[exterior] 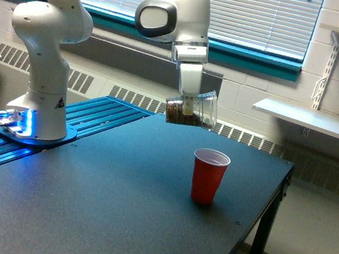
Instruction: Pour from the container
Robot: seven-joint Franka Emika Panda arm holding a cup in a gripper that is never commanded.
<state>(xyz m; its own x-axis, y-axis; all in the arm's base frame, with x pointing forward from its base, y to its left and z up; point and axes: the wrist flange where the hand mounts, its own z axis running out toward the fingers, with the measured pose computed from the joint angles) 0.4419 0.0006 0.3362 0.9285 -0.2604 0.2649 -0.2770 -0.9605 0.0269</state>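
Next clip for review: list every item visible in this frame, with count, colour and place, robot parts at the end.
container: one, clear plastic with brown granular bits inside, held tilted in the air above the table, up and toward the exterior view's left of the red cup.
red cup: one, red with a white inside, upright on the table, apart from the container.
table: one, dark top, fills the foreground.
blue ribbed platform: one, blue, at the exterior view's left beside the table, under the robot base.
window blinds: one set, white, behind the arm.
wall shelves: two, white, at the exterior view's right.
robot arm: one, white, base at the exterior view's left.
gripper: one, white, shut on the container.
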